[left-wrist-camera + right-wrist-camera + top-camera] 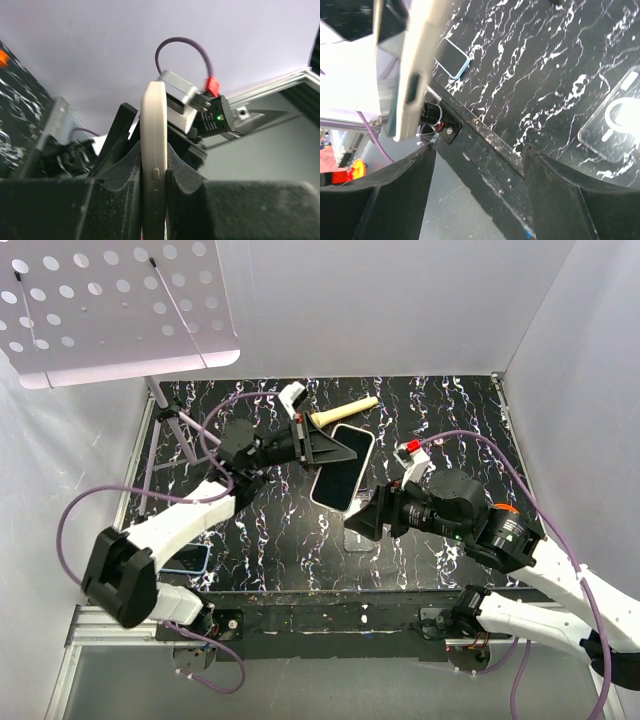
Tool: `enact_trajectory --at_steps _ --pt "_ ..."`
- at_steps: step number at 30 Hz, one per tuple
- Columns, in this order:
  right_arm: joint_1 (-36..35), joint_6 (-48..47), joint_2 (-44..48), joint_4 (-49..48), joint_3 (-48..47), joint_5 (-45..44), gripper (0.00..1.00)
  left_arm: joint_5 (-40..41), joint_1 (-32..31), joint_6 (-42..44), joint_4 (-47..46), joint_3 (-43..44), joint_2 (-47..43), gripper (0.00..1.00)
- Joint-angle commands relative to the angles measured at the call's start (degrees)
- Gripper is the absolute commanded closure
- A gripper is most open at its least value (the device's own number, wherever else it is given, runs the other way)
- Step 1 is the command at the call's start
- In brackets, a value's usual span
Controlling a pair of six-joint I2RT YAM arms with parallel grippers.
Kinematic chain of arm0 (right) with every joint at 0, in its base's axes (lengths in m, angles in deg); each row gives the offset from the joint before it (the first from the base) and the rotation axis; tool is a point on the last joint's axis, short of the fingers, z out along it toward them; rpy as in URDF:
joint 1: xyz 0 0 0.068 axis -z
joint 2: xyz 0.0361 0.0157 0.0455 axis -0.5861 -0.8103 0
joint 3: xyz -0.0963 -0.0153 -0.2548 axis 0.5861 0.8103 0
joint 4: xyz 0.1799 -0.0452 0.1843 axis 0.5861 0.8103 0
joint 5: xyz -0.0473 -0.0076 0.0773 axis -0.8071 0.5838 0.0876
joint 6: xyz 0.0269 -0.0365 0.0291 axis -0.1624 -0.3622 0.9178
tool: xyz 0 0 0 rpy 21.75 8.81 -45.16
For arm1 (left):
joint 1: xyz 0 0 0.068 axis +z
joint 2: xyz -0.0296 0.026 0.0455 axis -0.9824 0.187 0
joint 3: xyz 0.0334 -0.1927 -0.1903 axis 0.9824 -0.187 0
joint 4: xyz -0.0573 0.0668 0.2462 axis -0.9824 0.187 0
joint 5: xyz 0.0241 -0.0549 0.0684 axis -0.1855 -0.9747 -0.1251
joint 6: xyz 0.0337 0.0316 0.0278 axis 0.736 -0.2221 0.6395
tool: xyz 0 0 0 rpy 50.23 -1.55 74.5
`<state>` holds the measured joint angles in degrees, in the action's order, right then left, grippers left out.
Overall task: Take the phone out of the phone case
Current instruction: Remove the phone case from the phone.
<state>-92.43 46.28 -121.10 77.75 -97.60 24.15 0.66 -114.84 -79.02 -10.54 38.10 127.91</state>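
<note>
1. Above the middle of the black, white-veined table [275, 540], held clear of its surface: cream-edged phone [342, 475] with a dark glass face, bare of any cover and tilted.
2. Clamped on the far-left part of that phone, as seen from overhead: left claw [325, 448], drawn narrow across the thin body.
3. From the left wrist view, edge-on: the same cream-edged phone standing upright between two black foam pads [187, 180], both pressed against its faces, with the side buttons showing at the grip line.
4. Just right of the phone and nearer the arm bases: right claw [362, 522], spread wide, gripping nothing, apart from the phone.
5. From the right wrist view: two black fingers [395, 200] far apart at the bottom, with table surface and the near rail between them, and the phone's cream edge hanging at upper left.
6. Flat on the table close by the right claw: clear plastic phone case [615, 112] with a white ring-and-bar mark, the table's veining showing through it.
7. Near the front left of the table, beside the left arm: flat dark rectangle with a light-blue rim [187, 558]; phone or case, cannot tell.
8. Toward the far side of the table, just beyond the held phone: pale-yellow flashlight-like stick [345, 410], lying flat.
</note>
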Motion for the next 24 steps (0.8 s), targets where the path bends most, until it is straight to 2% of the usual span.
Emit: enact_trajectory --at_steps 1,4,8,10,18,24 --pt "1.27 8.67 1.43 7.18 -4.52 2.41 0.23 8.16 1.07 15.33 18.37 2.08 -9.64 1.00" --pt "1.27 10.96 3.54 5.61 -6.45 3.64 0.28 10.53 1.16 19.47 23.47 3.23 -11.13 1.00" --pt "1.45 12.38 3.90 -0.19 -8.39 8.81 0.53 11.59 1.25 20.36 24.36 3.40 -11.84 1.00" --pt "1.45 12.73 2.24 -2.57 -9.62 11.28 0.62 11.68 1.25 20.19 24.45 3.40 -11.66 1.00" --pt "2.59 12.02 -0.23 -2.48 -10.86 9.62 0.61 11.59 1.25 18.51 23.31 2.97 -11.31 1.00" --pt "7.86 14.04 -2.08 -6.09 -8.31 14.54 0.61 11.42 1.34 16.15 21.03 1.91 -11.13 1.00"
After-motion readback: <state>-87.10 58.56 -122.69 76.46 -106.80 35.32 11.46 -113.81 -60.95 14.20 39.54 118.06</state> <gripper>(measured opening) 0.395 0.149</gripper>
